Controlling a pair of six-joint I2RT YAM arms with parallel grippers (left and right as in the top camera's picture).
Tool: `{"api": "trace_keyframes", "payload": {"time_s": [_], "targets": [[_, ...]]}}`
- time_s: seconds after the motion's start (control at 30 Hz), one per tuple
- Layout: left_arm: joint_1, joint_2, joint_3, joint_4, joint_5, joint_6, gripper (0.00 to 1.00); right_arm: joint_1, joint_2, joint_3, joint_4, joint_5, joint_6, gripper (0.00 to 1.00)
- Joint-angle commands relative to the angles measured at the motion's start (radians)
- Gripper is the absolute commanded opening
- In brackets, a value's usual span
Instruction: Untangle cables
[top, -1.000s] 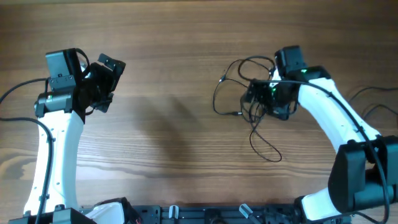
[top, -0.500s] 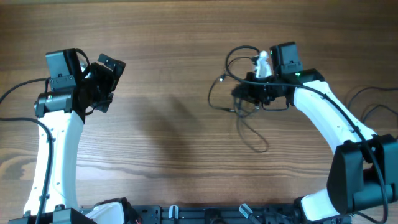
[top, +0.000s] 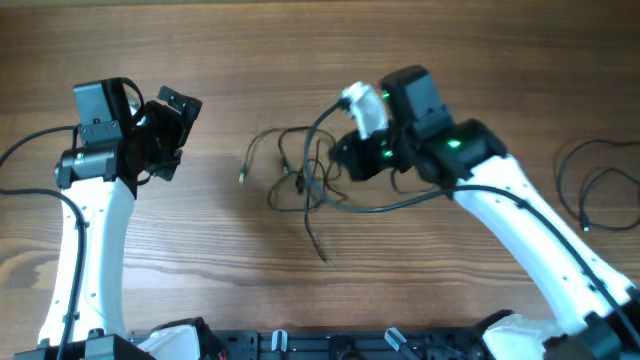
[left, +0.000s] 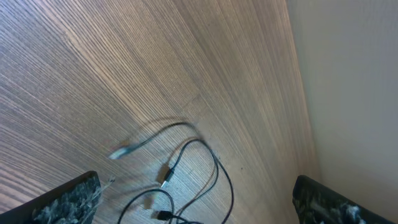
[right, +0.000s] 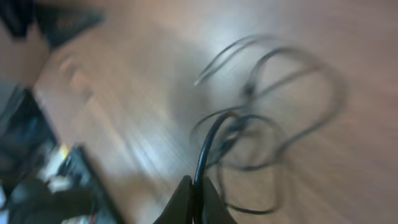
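The cables (top: 300, 178), thin black cords in loose tangled loops, one silver-tipped, lie on the grained wood table (top: 300, 60) just left of my right gripper (top: 347, 160), which pinches one cord. My right arm (top: 520, 215) reaches in, bent at the elbow. My left gripper (top: 176, 135), well left of it, is spread wide.

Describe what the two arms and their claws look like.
The left arm and right arm have white curved links and black joint housings, with a thick black cable trailing each. A green light glows on the right one. The left claw and right claw are black.
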Motion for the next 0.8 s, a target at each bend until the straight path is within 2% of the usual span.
{"api": "trace_keyframes", "payload": {"time_s": [0.0,0.07,0.17,0.23,0.3,0.33,0.43,0.53,0.6,0.63,0.67,0.73,0.77], "targets": [[-0.014,0.0,0.005,-0.018,-0.009,0.006,1.0,-0.079,-0.078,0.026,0.05,0.148,0.047,0.04],[-0.036,0.0,0.0,-0.019,-0.009,0.006,1.0,-0.096,-0.076,0.024,0.055,0.153,0.047,0.05],[-0.078,0.002,0.0,-0.023,-0.01,0.006,1.0,-0.1,-0.053,0.021,0.021,0.33,0.063,0.06],[-0.104,0.004,0.0,-0.023,-0.01,0.006,1.0,-0.1,-0.033,0.021,-0.025,0.511,0.173,0.07],[-0.128,0.005,0.0,-0.023,-0.011,0.005,1.0,-0.1,-0.009,0.021,-0.1,0.675,0.342,0.13],[-0.142,0.006,0.0,-0.023,-0.014,0.005,1.0,-0.102,0.005,0.021,-0.148,0.74,0.434,0.12],[-0.174,0.013,0.0,-0.023,-0.038,0.005,1.0,-0.11,0.053,0.021,-0.268,0.825,0.6,0.12],[-0.199,0.028,0.0,-0.022,-0.052,0.005,1.0,-0.127,0.098,0.021,-0.312,0.823,0.62,0.27],[-0.214,0.04,0.0,-0.022,-0.051,0.005,1.0,-0.14,0.122,0.021,-0.334,0.823,0.629,0.29],[-0.223,0.051,0.0,-0.022,-0.051,0.005,1.0,-0.15,0.135,0.021,-0.343,0.823,0.644,0.35],[-0.231,0.059,0.0,-0.023,-0.051,0.005,1.0,-0.16,0.143,0.021,-0.348,0.821,0.647,0.42],[-0.249,0.077,-0.001,-0.022,-0.049,0.005,1.0,-0.183,0.151,0.021,-0.345,0.813,0.64,0.64],[-0.26,0.087,0.0,-0.021,-0.043,0.005,1.0,-0.193,0.152,0.021,-0.345,0.81,0.634,0.71]]}}
